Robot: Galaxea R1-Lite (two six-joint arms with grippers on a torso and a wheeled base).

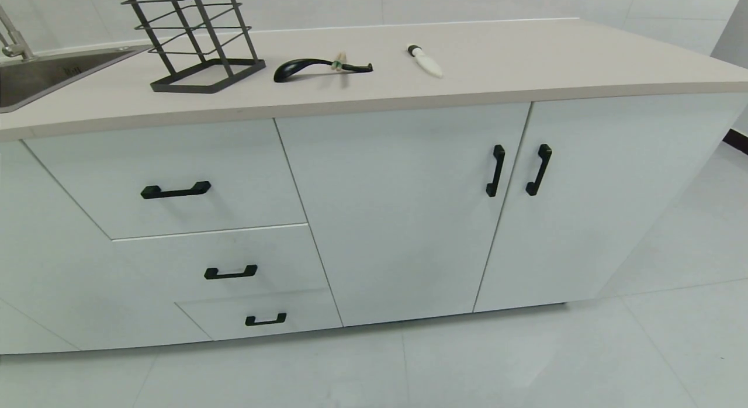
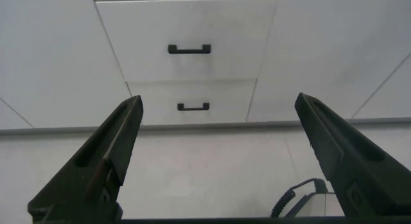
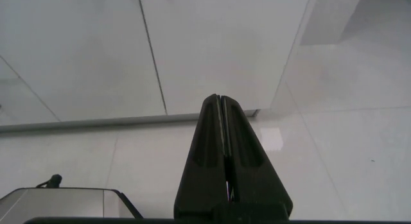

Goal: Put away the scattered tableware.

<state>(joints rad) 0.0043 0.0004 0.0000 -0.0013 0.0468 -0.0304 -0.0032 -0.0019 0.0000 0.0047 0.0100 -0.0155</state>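
Observation:
On the beige countertop [image 1: 497, 57] lie a black ladle [image 1: 298, 68], a pair of light chopsticks [image 1: 339, 62] resting across its handle, and a white knife with a black end [image 1: 425, 61]. A black wire rack [image 1: 196, 37] stands to their left. My left gripper [image 2: 218, 105] hangs low in front of the lower drawers [image 2: 186, 38], open with nothing between its fingers. My right gripper [image 3: 221, 99] is shut and empty, held low before the cabinet doors [image 3: 218, 44] above the floor.
A steel sink [image 1: 41, 75] with a faucet is set into the counter at far left. Three drawers with black handles [image 1: 175, 190] sit below it, and two doors with vertical handles [image 1: 519, 169] on the right. Tiled floor [image 1: 526, 361] lies in front.

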